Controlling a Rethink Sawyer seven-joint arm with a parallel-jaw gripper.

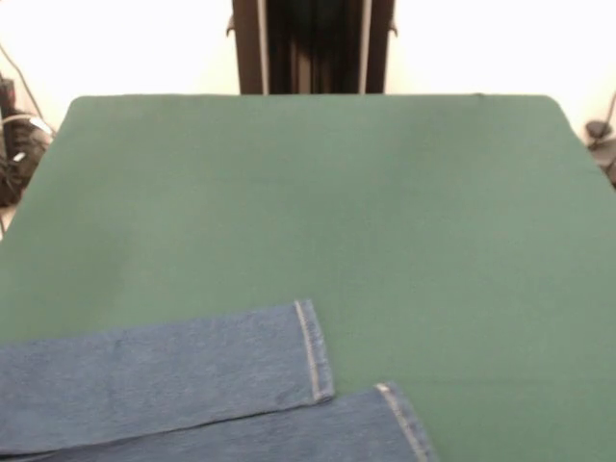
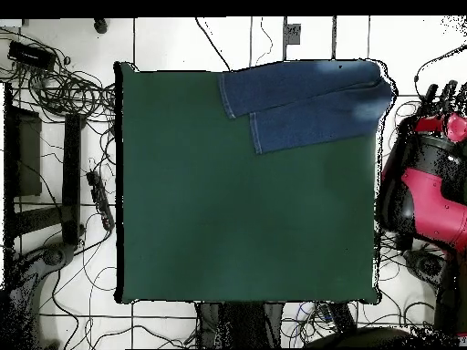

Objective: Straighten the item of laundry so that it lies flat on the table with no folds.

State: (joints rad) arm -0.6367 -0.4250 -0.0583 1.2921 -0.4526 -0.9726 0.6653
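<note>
A white tiled floor surrounds the table (image 2: 246, 210), with tangles of black cables (image 2: 68, 87) and dark equipment lying off one side in the overhead view. The table is covered in dark green cloth and takes up most of the front view, and most of its surface is bare.

The pair of jeans (image 2: 306, 100) lies along the table's edge nearest the front camera (image 1: 313, 46), near one corner. In the overhead view that is the top edge, toward the right. Both legs lie side by side, touching along their length, and point toward the middle of that edge. The waist end sits at the corner and seems to reach the table's right edge. One leg reaches a little farther than the other, so the two hems are staggered. In the front view the same two hemmed leg ends (image 1: 316, 351) show at the lower left, with pale stitching along each hem; the rest of the garment runs out of the picture. The denim that shows looks mostly smooth.

The red and black arm (image 2: 429, 187) is off the table's right side in the overhead view. Its jaws cannot be made out there, so I cannot tell how they stand.
</note>
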